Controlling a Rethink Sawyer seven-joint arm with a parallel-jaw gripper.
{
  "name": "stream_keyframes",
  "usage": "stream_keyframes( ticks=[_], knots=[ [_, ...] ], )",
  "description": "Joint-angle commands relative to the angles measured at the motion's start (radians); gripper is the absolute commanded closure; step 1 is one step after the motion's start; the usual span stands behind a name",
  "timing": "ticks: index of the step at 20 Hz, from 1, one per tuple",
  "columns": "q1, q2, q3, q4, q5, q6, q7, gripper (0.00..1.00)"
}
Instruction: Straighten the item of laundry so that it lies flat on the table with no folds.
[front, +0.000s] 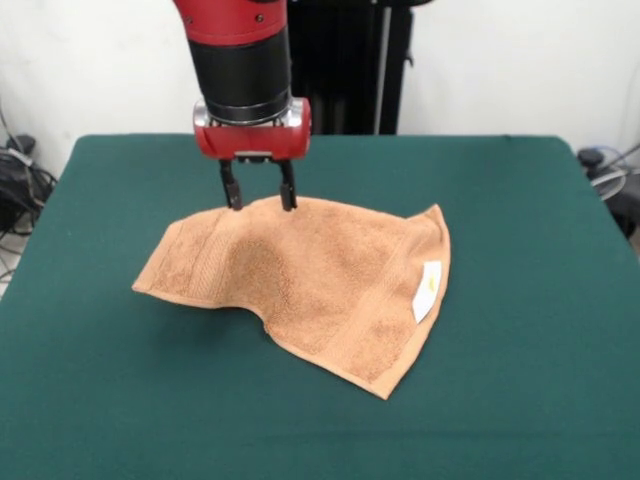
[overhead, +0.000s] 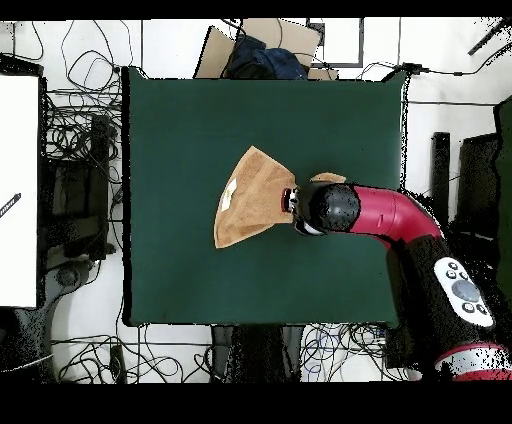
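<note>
Lying near the middle of the green counter (front: 520, 400), the towel (front: 310, 285) is spread but not flat. Its nearest corner points toward the camera right of centre, with a woven band just behind that edge. The near edge between that corner and the left corner curves inward and casts a shadow, so the cloth there looks lifted or tucked under. A white label (front: 427, 290) sits by the right edge. A second band runs along the left side.

Farther back, the towel's far edge rises in a slight ridge, and the fingers (front: 259, 198) stand there with a gap between the tips, which hover above the cloth on either side of the ridge. They pinch no cloth.

My reading is that the step in hand is moving the open gripper away from the towel. The next move probably calls for rising farther with the fingers open, so the ridge and the curled near edge stay as they are.
</note>
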Motion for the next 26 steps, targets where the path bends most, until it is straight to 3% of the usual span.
stream_keyframes(
  ticks=[1, 9, 17, 26],
  knots=[
    [0.01, 0.0, -0.011, 0.072, -0.054, -0.071, 0.027, 0.0],
    [0.014, 0.009, -0.014, 0.063, -0.053, -0.078, 0.034, 0.0],
    [0.074, -0.109, -0.057, 0.151, -0.035, -0.074, 0.118, 0.0],
    [0.145, -0.174, -0.151, 0.226, 0.006, -0.117, 0.225, 0.0]
  ],
)
